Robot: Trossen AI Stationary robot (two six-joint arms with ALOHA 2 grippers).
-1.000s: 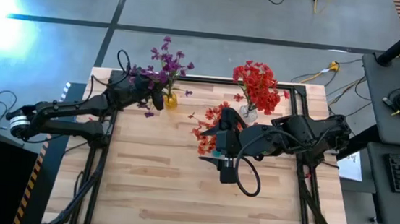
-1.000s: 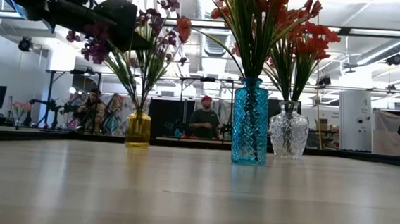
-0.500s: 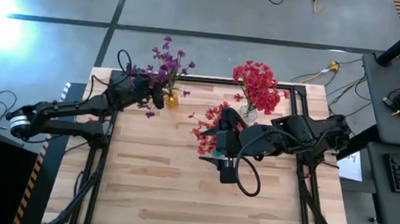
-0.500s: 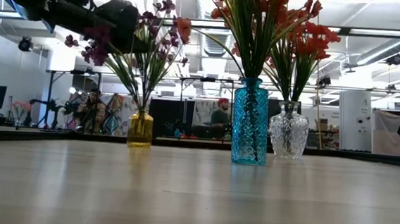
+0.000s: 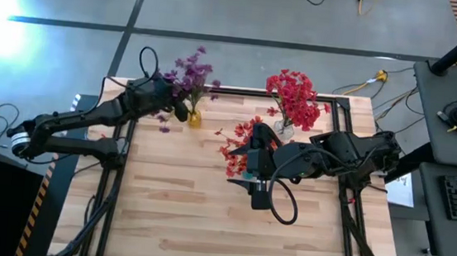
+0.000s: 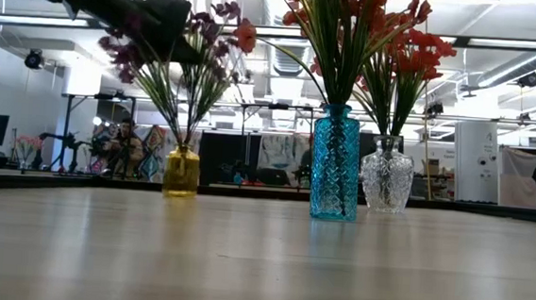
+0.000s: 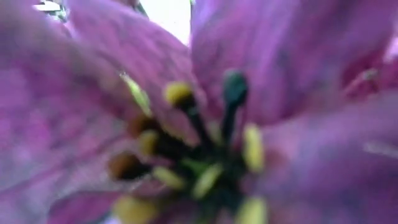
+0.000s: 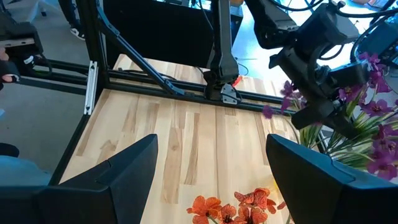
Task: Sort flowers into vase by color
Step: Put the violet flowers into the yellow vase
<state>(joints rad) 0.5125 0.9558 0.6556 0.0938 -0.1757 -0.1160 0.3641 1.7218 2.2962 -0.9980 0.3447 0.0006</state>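
purple flowers point(image 5: 190, 68): bunched in the yellow vase point(image 5: 194, 117) at the table's far left, reds sit in the blue vase point(image 6: 335, 164) and clear vase point(image 6: 386, 177)
step: looks like a purple sprig going into that yellow vase
left gripper point(image 5: 177, 104): fingers together, right up in the purple bunch, a blossom fills its wrist cam; can't tell if a stem is pinched
next move: probably ease the stem down, then let go
right gripper point(image 8: 211, 165): fingers wide apart, empty, waiting mid-table by the blue vase

text: none readable | labels: none | signs: none
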